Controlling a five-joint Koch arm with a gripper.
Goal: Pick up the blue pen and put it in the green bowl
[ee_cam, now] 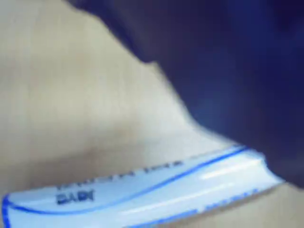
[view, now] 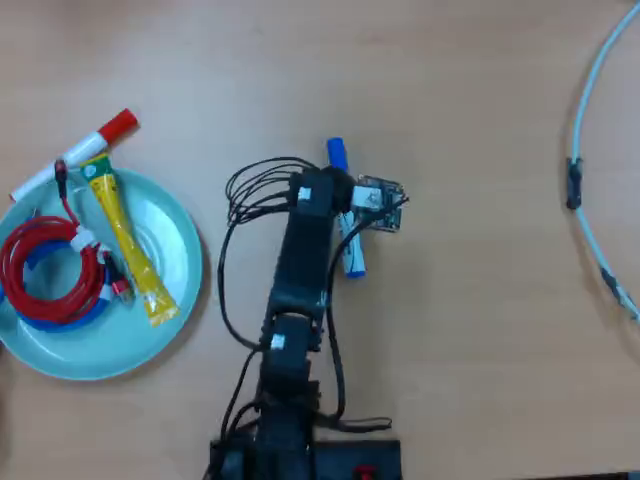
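The blue pen (view: 353, 252) lies on the wooden table, its blue cap pointing to the far side in the overhead view. My gripper (view: 345, 205) sits right over the middle of the pen, and the arm hides how the jaws stand. In the wrist view the pen's white barrel (ee_cam: 156, 194) with dark print fills the bottom, very close and blurred. A dark blurred jaw fills the upper right there. The green bowl (view: 175, 300) stands at the left of the overhead view, well apart from the pen.
In the bowl lie a coiled red cable (view: 45, 270) and a yellow tube (view: 130, 245). A white marker with a red cap (view: 85, 145) rests at the bowl's far rim. A white cable (view: 585, 185) curves along the right edge. The arm's base (view: 300, 450) is at the bottom.
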